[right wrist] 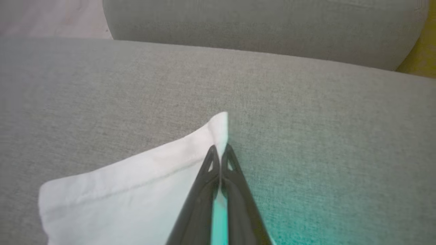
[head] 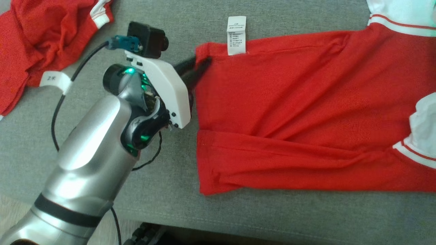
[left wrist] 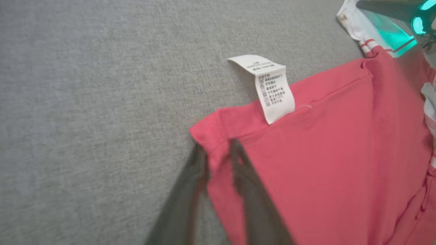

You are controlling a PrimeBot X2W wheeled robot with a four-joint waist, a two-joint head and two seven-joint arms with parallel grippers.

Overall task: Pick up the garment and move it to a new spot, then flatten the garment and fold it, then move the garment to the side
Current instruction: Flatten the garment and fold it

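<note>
The red garment [head: 306, 112] with white sleeves lies spread on the grey cushion [head: 170, 190], and its white care label [head: 236, 35] sticks out past the far hem. My left gripper [head: 203, 61] is at the hem corner by that label. In the left wrist view its two fingers [left wrist: 238, 170] stand slightly apart astride the red hem edge [left wrist: 218, 136], open, one on the cloth and one beside it. My right gripper [right wrist: 220, 149] is shut on the corner of a white sleeve [right wrist: 136, 183].
A second red garment [head: 41, 41] is bunched at the far left of the cushion. A black cable with a white tag [head: 54, 81] loops beside my left arm. The cushion's front edge [head: 238, 231] runs along the bottom; a sofa back [right wrist: 259, 27] rises behind.
</note>
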